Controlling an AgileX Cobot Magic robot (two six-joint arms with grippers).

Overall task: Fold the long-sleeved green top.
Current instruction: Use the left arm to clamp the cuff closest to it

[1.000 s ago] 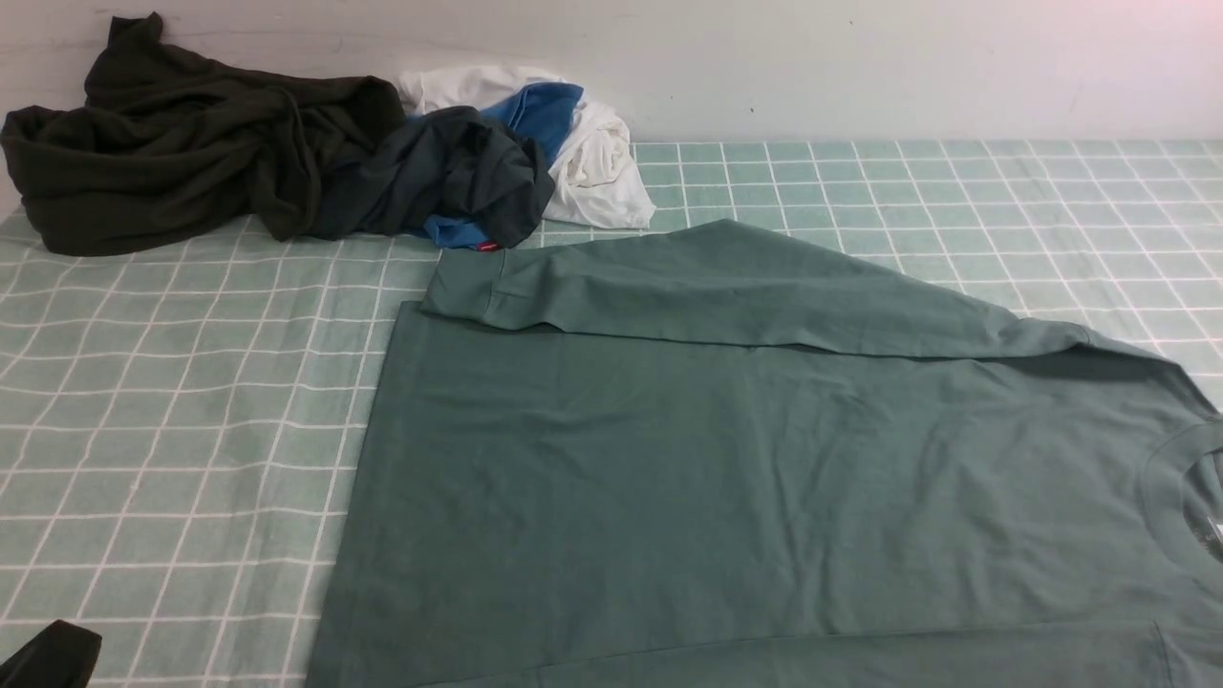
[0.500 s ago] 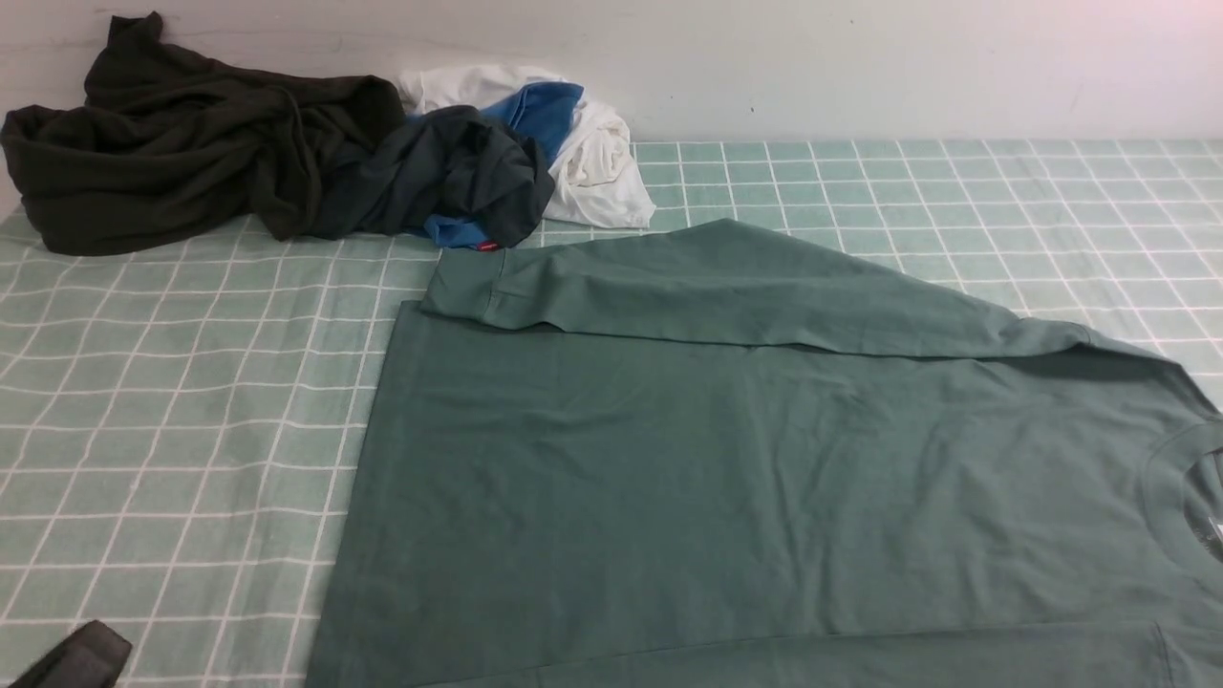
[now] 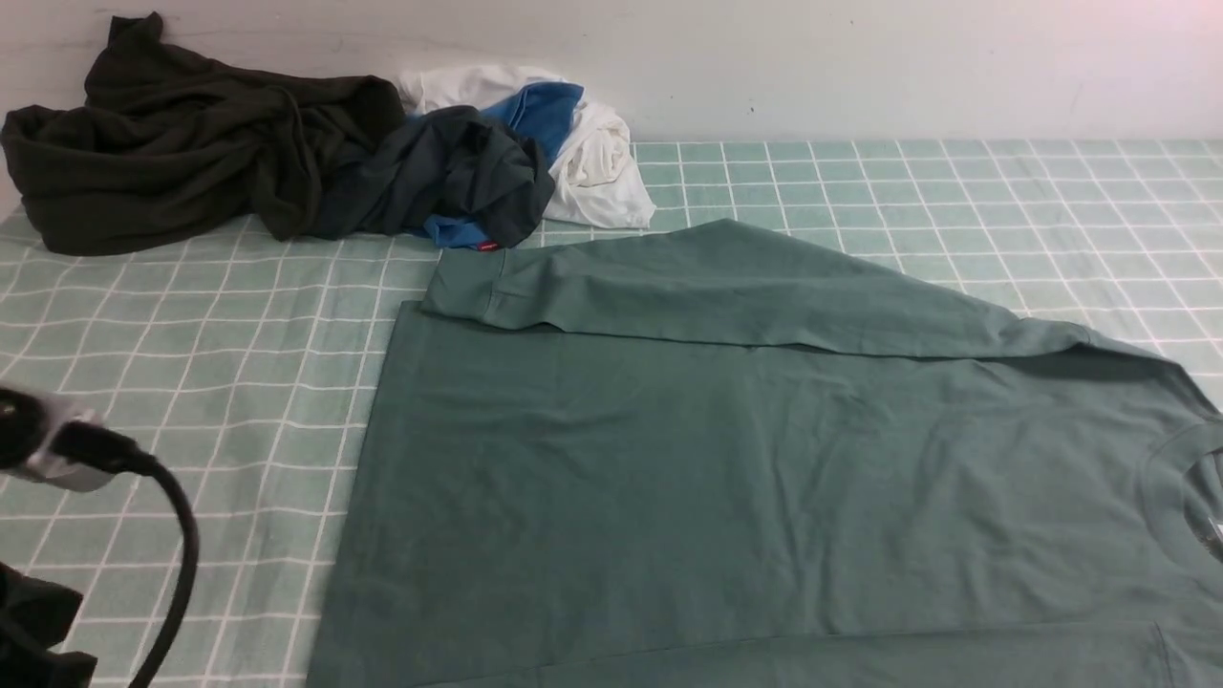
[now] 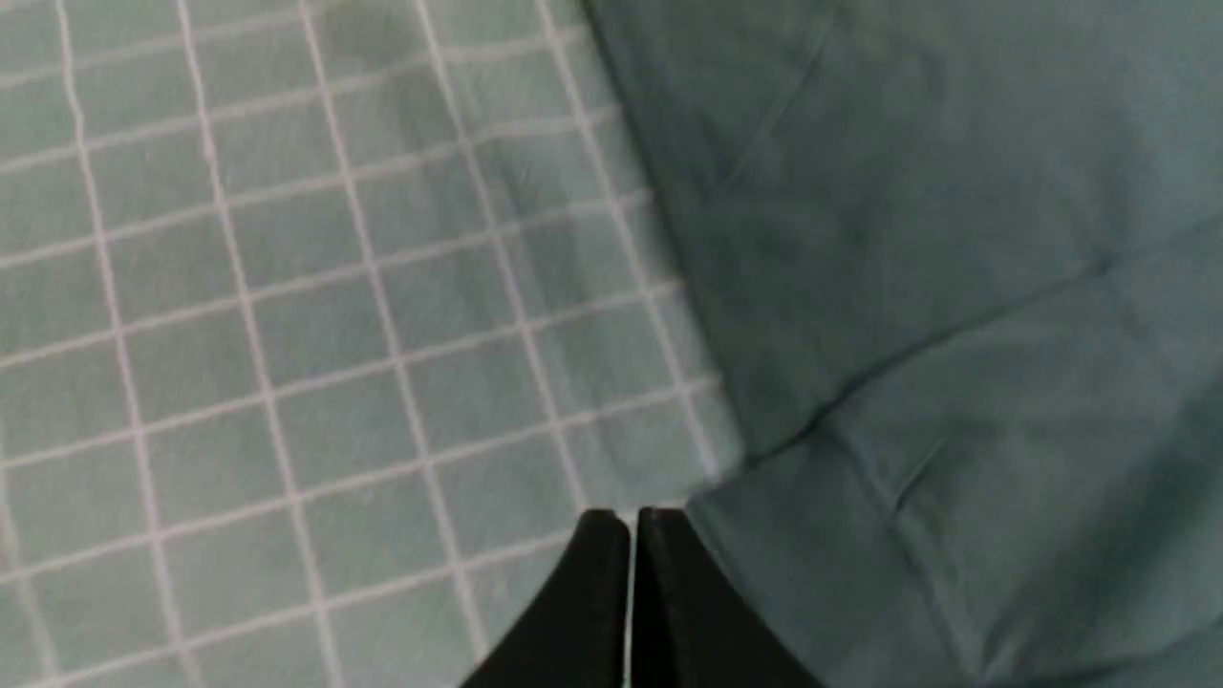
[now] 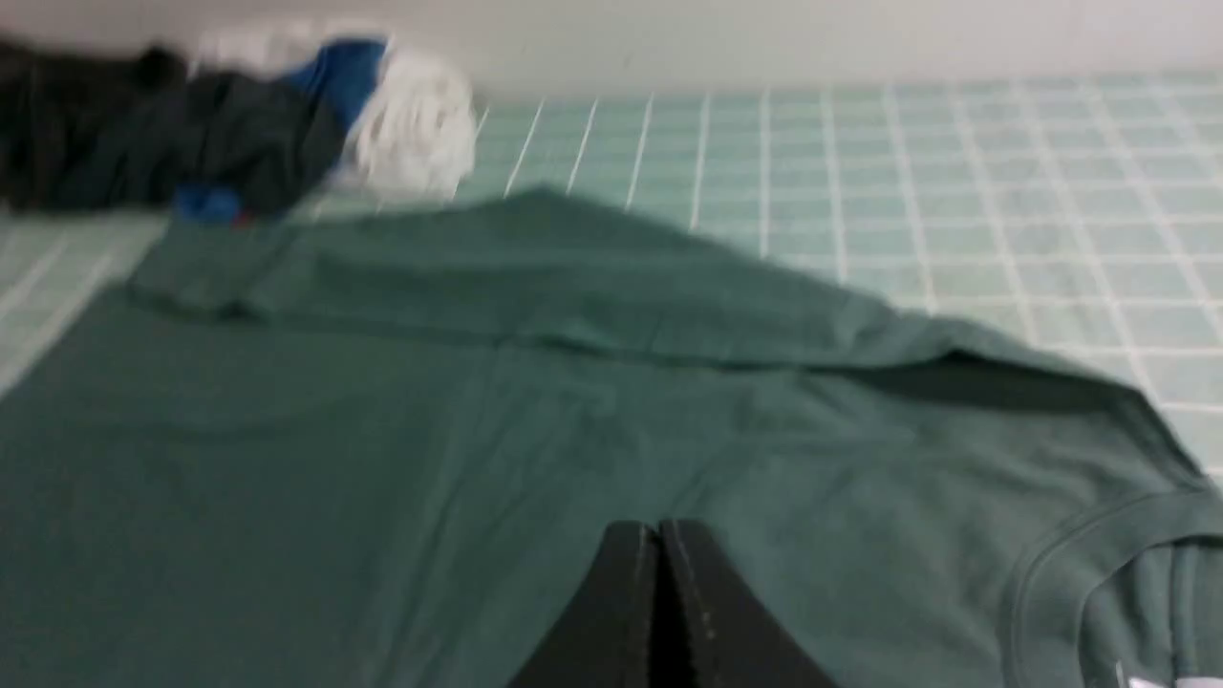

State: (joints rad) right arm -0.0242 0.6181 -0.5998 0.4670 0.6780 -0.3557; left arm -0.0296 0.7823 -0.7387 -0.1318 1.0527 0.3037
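The green long-sleeved top [image 3: 764, 459] lies flat on the checked cloth [image 3: 191, 363], hem to the left and round neckline [image 3: 1175, 478] at the right edge. Its far sleeve is folded across the body, cuff [image 3: 468, 282] near the hem. In the left wrist view my left gripper [image 4: 631, 518] is shut and empty, hovering over the cloth just beside the top's [image 4: 908, 287] corner. My right gripper [image 5: 657, 527] is shut and empty above the top's [image 5: 478, 430] body, with the neckline [image 5: 1099, 554] off to one side.
A pile of clothes sits at the back left by the wall: a very dark olive garment [image 3: 172, 143], a charcoal one [image 3: 449, 172] and a white and blue one [image 3: 583, 143]. My left arm's cable [image 3: 182, 554] loops at the lower left.
My left arm has risen further into the front view at the lower left, and its connector and cable now show. The top has not moved.
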